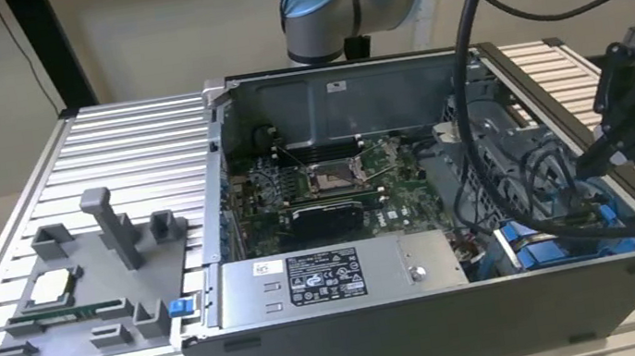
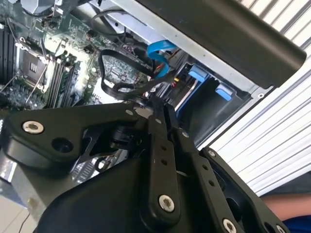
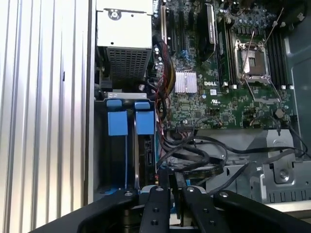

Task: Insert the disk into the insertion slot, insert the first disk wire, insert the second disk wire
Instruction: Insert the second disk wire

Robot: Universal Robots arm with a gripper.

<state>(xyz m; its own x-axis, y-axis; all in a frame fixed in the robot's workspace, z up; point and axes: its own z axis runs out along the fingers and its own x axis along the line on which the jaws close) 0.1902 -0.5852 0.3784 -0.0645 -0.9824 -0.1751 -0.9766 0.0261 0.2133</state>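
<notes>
while the gripper [image 3: 167, 187], fingers pinched narrow, hangs over the disk [image 3: 146, 160] seated on edge in the insertion slot [image 3: 116, 124] at the case's right, loose black cables [image 3: 194, 158] could snag it.

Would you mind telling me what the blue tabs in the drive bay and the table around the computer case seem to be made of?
The blue tabs look like moulded plastic: uniform bright colour with a soft, matt sheen. The table appears to be bare aluminium profile: pale silvery grey, with long parallel grooves, though the exact alloy or coating cannot be judged. The computer case looks like dark painted sheet metal.
</notes>
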